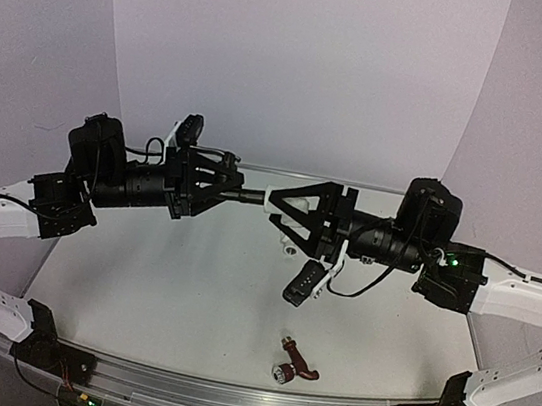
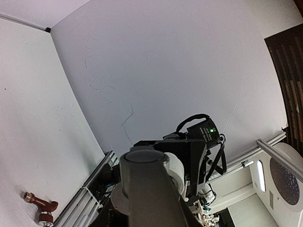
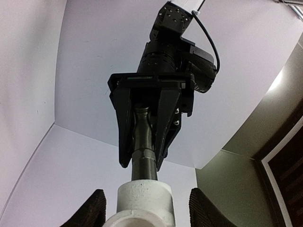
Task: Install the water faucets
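The two arms meet in the air above the table [image 1: 168, 290], closer to its far edge than to its near edge. The left claw [image 3: 142, 161] is clamped tight on the dark grey faucet [image 3: 143, 142], with one finger on each side of it. The faucet sticks out sideways toward the other arm. On its free end sits a white pipe piece [image 3: 144, 196].

The right claw [image 1: 270, 208] has its fingers apart, one on each side of the white pipe piece. From the right wrist camera you can see a little gap on both sides, so the fingers [image 3: 92, 210] are not squeezing it.

The red-brown faucet [image 1: 295, 362] lies flat on the table close to the near edge, a bit right of the middle. Its shiny round end points at the metal rail [image 1: 223, 398] that runs along that edge (it lies just short of the rail). Nothing is touching it, and both claws are well away from it, up high.

There is lots of bare table around the red-brown faucet, to its left, to its right and toward the far edge. The tight spot is the near side, where the rail is. The white back wall [image 1: 300, 66] stands behind the far edge, with free air between it and the two claws.
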You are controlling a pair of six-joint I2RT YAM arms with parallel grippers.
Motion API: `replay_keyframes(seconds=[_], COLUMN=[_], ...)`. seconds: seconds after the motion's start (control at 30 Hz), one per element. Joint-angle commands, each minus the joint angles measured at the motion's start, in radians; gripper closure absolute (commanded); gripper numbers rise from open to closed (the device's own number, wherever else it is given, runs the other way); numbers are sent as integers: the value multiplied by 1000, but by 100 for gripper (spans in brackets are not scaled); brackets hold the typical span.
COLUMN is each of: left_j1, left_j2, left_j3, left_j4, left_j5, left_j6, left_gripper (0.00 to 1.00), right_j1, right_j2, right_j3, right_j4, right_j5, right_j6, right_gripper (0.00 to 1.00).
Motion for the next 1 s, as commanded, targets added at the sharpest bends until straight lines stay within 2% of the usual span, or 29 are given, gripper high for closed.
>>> replay_keyframes(seconds=[0.0,0.2,0.27,0.37,0.5,0.67,0.8,0.97], left_j1=[4,5,4,4,5,4,4,4], left_j2=[-1,3,4,0,-2,4,6,-8], left_j3=[31,20,18,12,4,-1,-6,-17], left_j4=[73,87,88,91,106,139,175,170], left_j5=[35,60,76,99,133,201,266,301], left_j6=[-2,13,26,54,72,96,125,165], left_gripper=[100,99,94,79,63,50,46,46], right_j1=[5,5,5,5,5,5,5,5], right_j2=[8,2,-1,-6,-10,-18,-20,-31], right_j3=[39,35,35,36,38,33,27,22], right_j4=[20,21,22,24,31,52,60,71], right_j5=[-18,-19,-23,-38,-65,-108,-105,-109], right_j6=[-174,-177,-178,-179,-177,-161,-162,-146], right_gripper=[51,73,82,99,100,100,100,100])
